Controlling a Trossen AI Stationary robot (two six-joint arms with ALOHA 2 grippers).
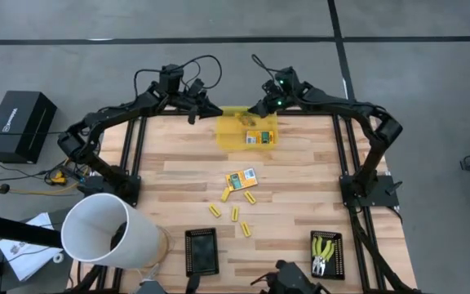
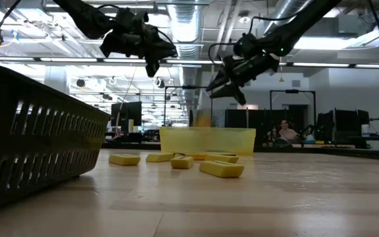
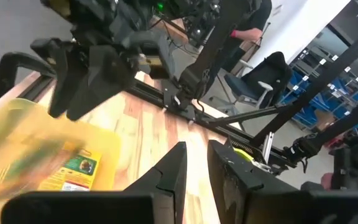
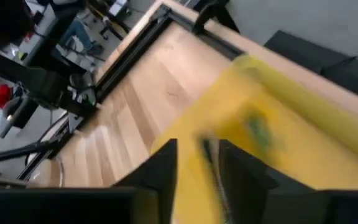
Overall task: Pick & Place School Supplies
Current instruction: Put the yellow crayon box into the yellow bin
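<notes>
At the near edge of the table stand two black trays: the left tray (image 1: 201,251) shows nothing I can make out inside, and the right tray (image 1: 326,254) holds the two hand tools (image 1: 323,255) with yellow-green handles, lying side by side with their long axes running near to far. A large white cylinder (image 1: 108,229) stands upright at the near left corner. Farther in, well short of both grippers, five short yellow sticks (image 1: 235,214) lie scattered at differing angles, and just beyond them a flat printed box (image 1: 241,180) lies tilted, its long axis slanting across the boards. Nothing stands between these and the translucent yellow bin (image 1: 246,131) at the far edge, which holds at least one more printed box (image 1: 258,137) lying flat. The left gripper (image 1: 192,112) hangs above the table just beside the bin's left end, its fingers (image 3: 169,180) parted by a narrow gap with nothing between them. The right gripper (image 1: 255,109) hangs over the bin's far right part, fingers (image 4: 160,171) apart, a blurred yellow-and-green object below them in the bin; whether they touch it I cannot tell.
</notes>
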